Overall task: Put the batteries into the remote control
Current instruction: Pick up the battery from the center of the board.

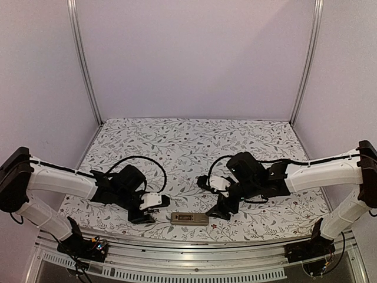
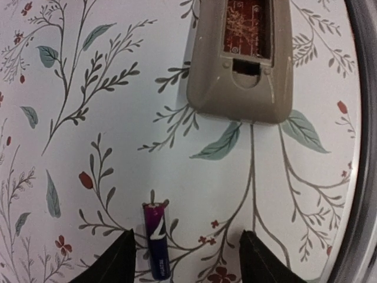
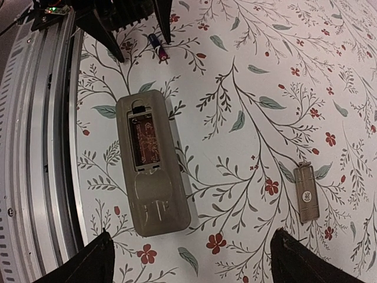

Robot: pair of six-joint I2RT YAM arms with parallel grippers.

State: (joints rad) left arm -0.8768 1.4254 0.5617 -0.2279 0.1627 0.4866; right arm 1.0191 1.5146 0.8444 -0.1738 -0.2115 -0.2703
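The remote control (image 1: pixel 189 219) lies face down near the table's front edge, greyish-tan back up. Its open battery recess (image 3: pixel 145 140) shows a red-brown board and no cell. It also shows in the left wrist view (image 2: pixel 241 59). One dark purple battery (image 2: pixel 155 240) lies on the cloth left of the remote, and it shows in the right wrist view (image 3: pixel 157 46) too. A second battery is not in view. My left gripper (image 2: pixel 188 262) is open, low over that battery, which lies just inside its left finger. My right gripper (image 3: pixel 191 262) is open and empty just right of the remote.
A small grey battery cover (image 3: pixel 306 192) lies on the floral cloth (image 1: pixel 194 141) beyond the remote. A metal rail (image 1: pixel 194 259) runs along the front edge close to the remote. Pale walls enclose the table on three sides.
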